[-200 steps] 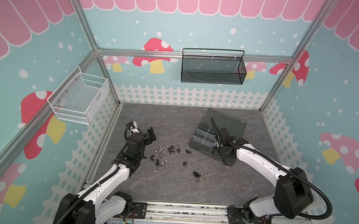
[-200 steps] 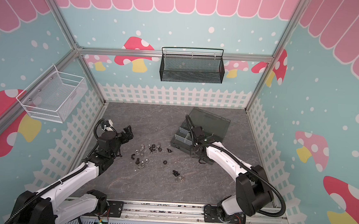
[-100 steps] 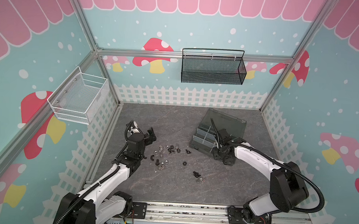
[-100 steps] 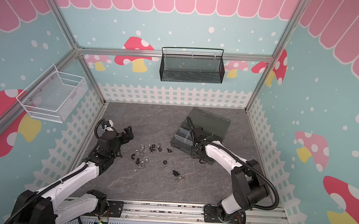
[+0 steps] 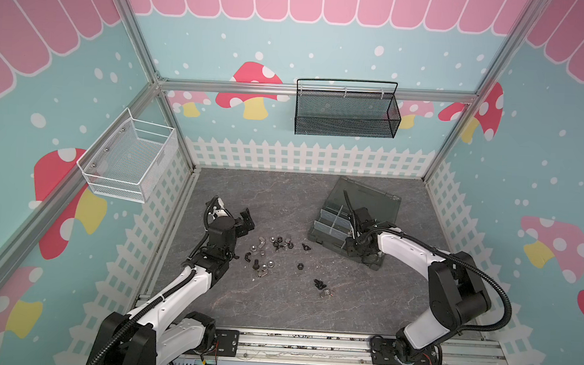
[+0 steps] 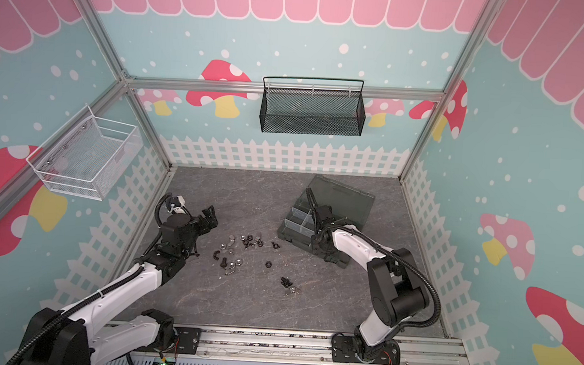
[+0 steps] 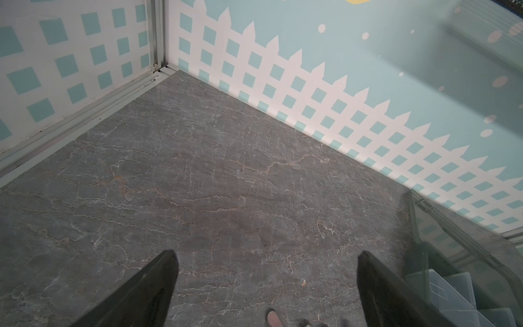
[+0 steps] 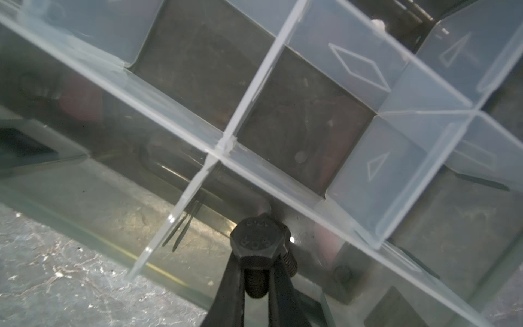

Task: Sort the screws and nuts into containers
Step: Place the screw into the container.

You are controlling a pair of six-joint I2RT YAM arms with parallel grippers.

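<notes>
1. Screw [image 8: 260,243]: black, with a hex head. It is held over the near side of the box [image 5: 318,235], just beside a divider [image 8: 181,203]. Which compartment lies under it cannot be told. It has not been released.
2. Axis: the long axis runs across the fingers. The head faces the wrist camera, and the threaded shank points away from it between the fingers.
3. Right gripper [image 8: 256,266]: nearly closed, pinching the shank just under the head.
4. Change: over the last second the wrist has moved lower and a little sideways at the box, and the elbow has drawn in slightly. The grip is unchanged. Judged: the carry is finished and the drop is the step in hand.
5. Left gripper [image 7: 266,283]: spread wide and empty over bare table [image 5: 282,196], not moved since a second ago.
6. Pile [image 5: 269,251]: loose screws and nuts between the arms, well apart from the box. Most of the sorting remains.
</notes>
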